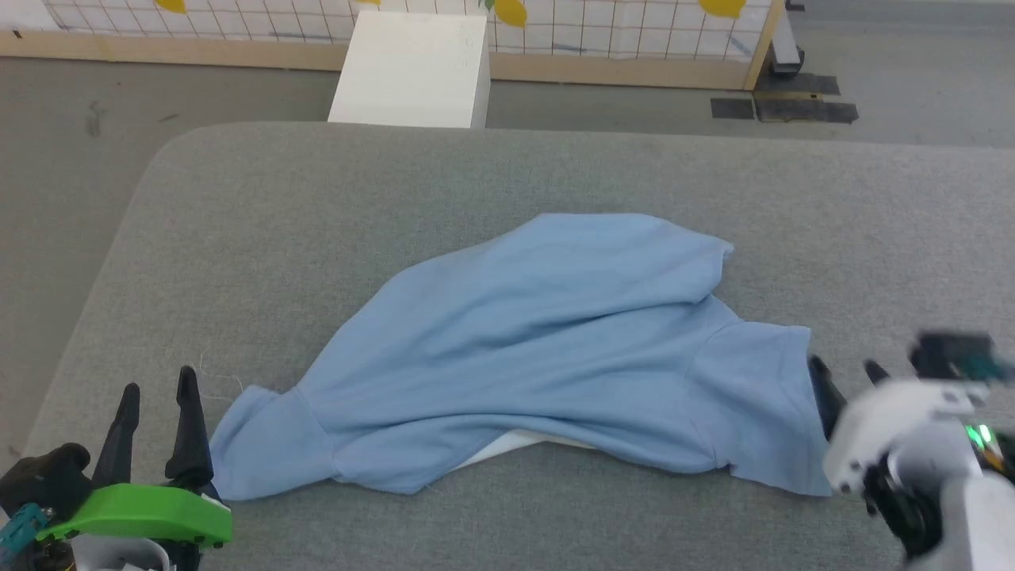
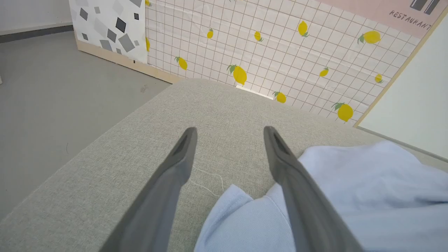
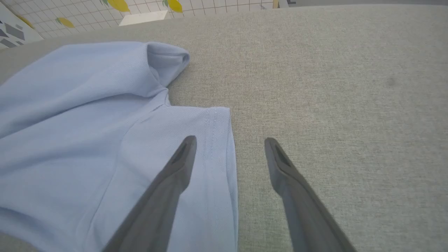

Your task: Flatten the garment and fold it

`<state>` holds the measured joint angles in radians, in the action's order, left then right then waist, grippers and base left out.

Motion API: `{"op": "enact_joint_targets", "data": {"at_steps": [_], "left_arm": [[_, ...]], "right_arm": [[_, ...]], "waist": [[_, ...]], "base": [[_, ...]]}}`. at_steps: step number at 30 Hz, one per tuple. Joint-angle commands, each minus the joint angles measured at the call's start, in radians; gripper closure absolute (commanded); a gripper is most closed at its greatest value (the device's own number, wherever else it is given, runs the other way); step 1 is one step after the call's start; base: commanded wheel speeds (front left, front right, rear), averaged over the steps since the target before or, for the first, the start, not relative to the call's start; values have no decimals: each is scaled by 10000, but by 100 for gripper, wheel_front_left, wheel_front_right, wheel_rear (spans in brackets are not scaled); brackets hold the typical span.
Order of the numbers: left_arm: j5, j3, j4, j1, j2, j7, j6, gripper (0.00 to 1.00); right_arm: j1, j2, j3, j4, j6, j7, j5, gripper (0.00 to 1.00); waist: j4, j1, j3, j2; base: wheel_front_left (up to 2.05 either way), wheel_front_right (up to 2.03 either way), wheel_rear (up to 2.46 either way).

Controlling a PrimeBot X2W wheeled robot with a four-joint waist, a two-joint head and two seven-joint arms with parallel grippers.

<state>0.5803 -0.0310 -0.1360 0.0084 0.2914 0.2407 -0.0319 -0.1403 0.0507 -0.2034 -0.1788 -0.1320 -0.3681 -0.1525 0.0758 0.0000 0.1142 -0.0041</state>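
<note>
Blue shirt (image 1: 555,341) lies crumpled on the grey table (image 1: 317,206). Your left gripper (image 1: 158,381) and right gripper (image 1: 842,365) wait spread wide and empty by the near sleeves, probably to tug it flat.

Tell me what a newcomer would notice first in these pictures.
The crumpled light blue garment sprawls across the middle of the grey padded table, a sliver of white showing under its near edge. The left gripper and right gripper flank its sleeves, both open. Beyond stands a lemon-print wall.
</note>
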Motion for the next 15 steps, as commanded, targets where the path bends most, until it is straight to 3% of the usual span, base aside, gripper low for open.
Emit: {"op": "enact_joint_targets", "data": {"at_steps": [1, 7, 15], "left_arm": [[-101, -4, -15, -57, -57, 80, -75, 0], [-174, 126, -52, -461, -88, 134, -288, 0], [-156, 152, -191, -1082, -23, 175, -533, 0]], "right_arm": [[-537, -5, 149, 110, 13, -600, 388, 0], [-2141, 242, 832, -77, 13, -3235, 2093, 0], [-3160, 911, 2455, -984, 13, -5556, 1793, 0]], "waist": [[-20, 0, 151, 41], [135, 0, 742, 41], [515, 0, 1540, 41]], "base": [[0, 0, 0], [0, 0, 0], [0, 0, 0]]}}
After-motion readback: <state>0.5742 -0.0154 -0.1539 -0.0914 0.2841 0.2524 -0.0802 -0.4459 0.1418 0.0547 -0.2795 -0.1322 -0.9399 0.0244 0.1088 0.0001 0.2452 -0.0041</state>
